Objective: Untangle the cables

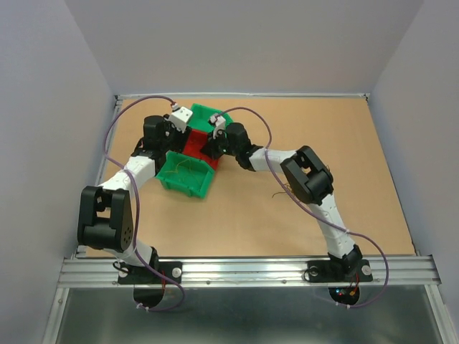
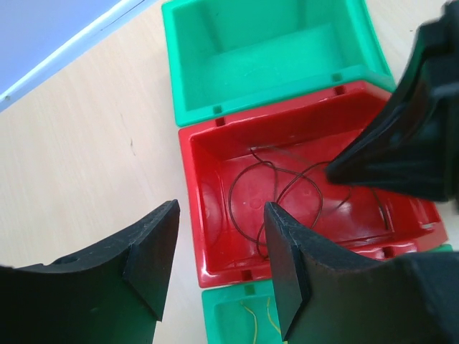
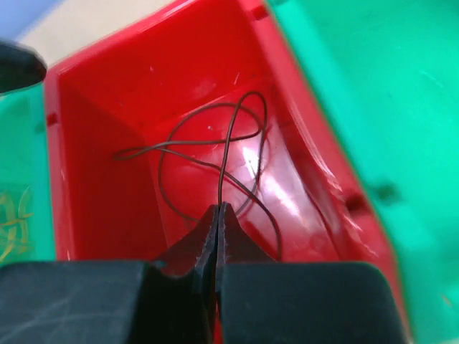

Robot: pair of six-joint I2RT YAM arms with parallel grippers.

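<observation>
A thin dark brown cable [image 3: 226, 154] loops over the floor of a red bin [image 3: 93, 143]. One end of it runs straight into the tips of my right gripper [image 3: 217, 208], which is shut on it just above the bin floor. In the left wrist view the same cable [image 2: 237, 215] shows in the red bin [image 2: 208, 236], with the right gripper [image 2: 337, 172] reaching in from the right. My left gripper [image 2: 221, 236] hangs open over the bin's near left corner, holding nothing. Two yellow cables [image 2: 252, 319] lie in the green bin [image 2: 219, 315] below it.
From above, the red bin [image 1: 195, 147] stands between a far green bin [image 1: 204, 111] and a near green bin [image 1: 188, 183]. Both arms meet over it. A few thin strands [image 1: 280, 192] lie on the brown table [image 1: 344, 165] beside the right forearm.
</observation>
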